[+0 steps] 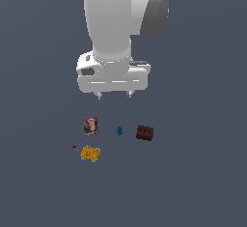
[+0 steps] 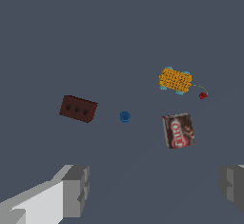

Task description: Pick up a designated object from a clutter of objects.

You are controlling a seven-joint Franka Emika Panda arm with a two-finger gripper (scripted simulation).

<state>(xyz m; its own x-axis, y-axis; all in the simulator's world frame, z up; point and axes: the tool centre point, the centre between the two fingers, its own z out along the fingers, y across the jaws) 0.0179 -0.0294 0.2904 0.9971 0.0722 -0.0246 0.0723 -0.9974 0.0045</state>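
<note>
- Exterior view shows your claw (image 1: pixel 114 95) spread and empty, high above the bench (image 1: pixel 202 182) — nothing grasped yet.
- Your target, the orange block (image 1: pixel 90 153), lies nearest the camera toward that view's left, just in front of the printed box (image 1: pixel 90 126), apart from the blue drop (image 1: pixel 119 131) and brick (image 1: pixel 144 133).
- Everything is left: shift over the block, descend, pinch, lift.

**Four small items on a flat surface**

A plain slate-grey floor (image 1: pixel 202 182) carries an orange-yellow speckled block with teal edges (image 1: pixel 90 153); a brown-red printed box (image 1: pixel 90 126); a tiny blue drop-shaped piece (image 1: pixel 119 131); a dark red-brown brick (image 1: pixel 144 133); all apart.
</note>
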